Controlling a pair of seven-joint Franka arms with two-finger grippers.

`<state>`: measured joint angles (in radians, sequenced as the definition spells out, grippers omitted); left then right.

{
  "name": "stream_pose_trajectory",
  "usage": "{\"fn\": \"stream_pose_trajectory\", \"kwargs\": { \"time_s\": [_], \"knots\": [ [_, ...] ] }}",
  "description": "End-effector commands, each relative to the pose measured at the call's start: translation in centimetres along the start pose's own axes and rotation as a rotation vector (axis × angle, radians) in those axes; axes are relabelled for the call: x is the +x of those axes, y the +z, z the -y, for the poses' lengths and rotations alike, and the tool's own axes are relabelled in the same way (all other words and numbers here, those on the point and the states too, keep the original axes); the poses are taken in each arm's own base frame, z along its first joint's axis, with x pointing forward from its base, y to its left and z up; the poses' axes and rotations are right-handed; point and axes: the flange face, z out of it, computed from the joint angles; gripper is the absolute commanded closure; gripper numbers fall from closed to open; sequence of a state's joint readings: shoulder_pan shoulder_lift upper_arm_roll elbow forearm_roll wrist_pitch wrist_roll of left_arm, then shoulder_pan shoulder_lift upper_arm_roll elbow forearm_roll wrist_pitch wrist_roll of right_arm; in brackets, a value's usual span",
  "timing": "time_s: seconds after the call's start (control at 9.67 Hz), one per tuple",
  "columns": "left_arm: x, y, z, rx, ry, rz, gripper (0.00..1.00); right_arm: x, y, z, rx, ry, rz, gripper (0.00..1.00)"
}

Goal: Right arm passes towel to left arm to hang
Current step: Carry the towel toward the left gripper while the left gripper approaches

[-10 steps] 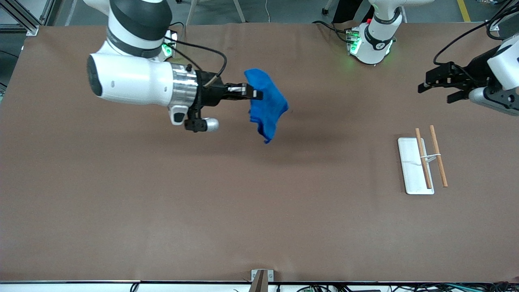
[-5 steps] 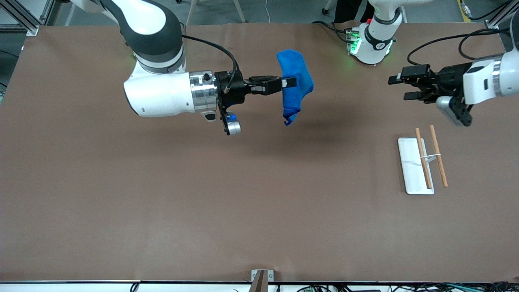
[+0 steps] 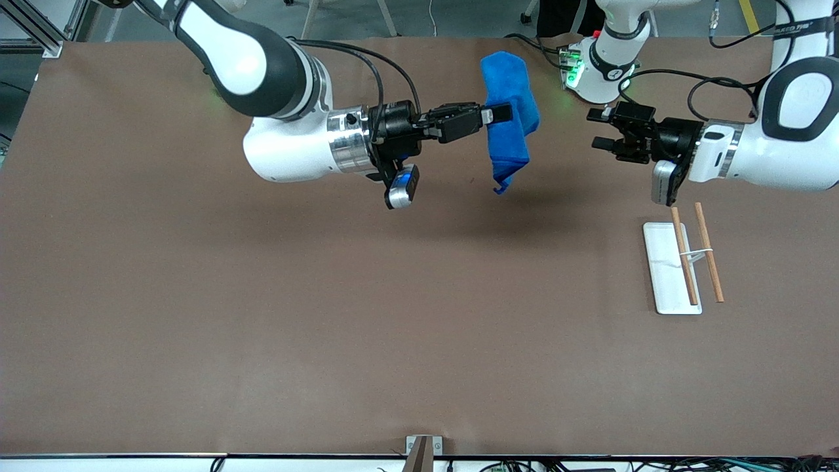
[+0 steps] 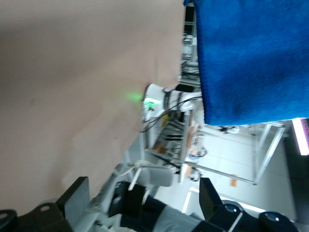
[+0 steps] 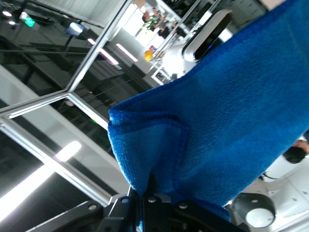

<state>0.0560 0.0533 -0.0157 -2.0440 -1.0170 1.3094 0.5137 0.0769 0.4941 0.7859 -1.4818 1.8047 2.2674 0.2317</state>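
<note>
The right arm [image 3: 282,98] reached out level above the bench [image 3: 262,295], toward the middle. Its right gripper [image 3: 498,115] was pinching the towel [image 3: 508,118] by one upper edge, fingers pressed onto the cloth. The towel hung in the air, folded over and drooping, with a loose corner pointing down toward the bench; it touched nothing else. It was over the part of the bench near the robots' bases, close to the left arm's base [image 3: 600,72], which glowed green with a small red part.

In the right wrist view the towel [image 5: 217,130] filled most of the picture, bunched right at the gripper fingers [image 5: 154,200].

The left arm [image 3: 780,131] came in level from its end of the bench. The left gripper [image 3: 600,128] was spread, jaws apart with nothing between them, aimed at the towel but clear of it. In the left wrist view the towel [image 4: 251,58] hung ahead, with the spread gripper fingers [image 4: 72,198] at the picture's edge.

A white rack tray [image 3: 665,269] lay on the bench toward the left arm's end, nearer the front camera than the left gripper. Two wooden rods [image 3: 696,254] stood on it, side by side.
</note>
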Motion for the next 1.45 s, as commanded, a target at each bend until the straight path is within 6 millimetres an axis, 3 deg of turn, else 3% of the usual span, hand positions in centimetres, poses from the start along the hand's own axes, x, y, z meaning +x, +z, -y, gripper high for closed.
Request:
{"fn": "stream_pose_trajectory", "kwargs": {
  "time_s": [0.0, 0.41, 0.72, 1.03, 1.34],
  "knots": [
    [1.3, 1.1, 2.9, -0.145, 0.021, -0.002, 0.0, 0.0, 1.0, -0.9, 0.054, 0.0, 0.025, 0.99],
    [3.8, 3.3, 6.3, -0.381, -0.014, -0.033, 0.0, -0.5, 2.4, -1.8, 0.086, -0.026, 0.046, 0.99],
    [4.4, 5.3, 6.1, -0.521, 0.008, -0.084, 0.0, -0.3, 3.0, -2.5, 0.11, -0.012, 0.058, 0.99],
    [4.0, 8.1, 5.7, -0.63, 0.033, -0.099, 0.0, 3.1, 3.7, -5.7, 0.144, -0.019, 0.062, 0.99],
    [4.0, 8.9, 6.5, -0.681, 0.044, -0.141, 0.05, 0.6, 5.6, -6.0, 0.201, -0.019, 0.104, 0.99]
  ]
}}
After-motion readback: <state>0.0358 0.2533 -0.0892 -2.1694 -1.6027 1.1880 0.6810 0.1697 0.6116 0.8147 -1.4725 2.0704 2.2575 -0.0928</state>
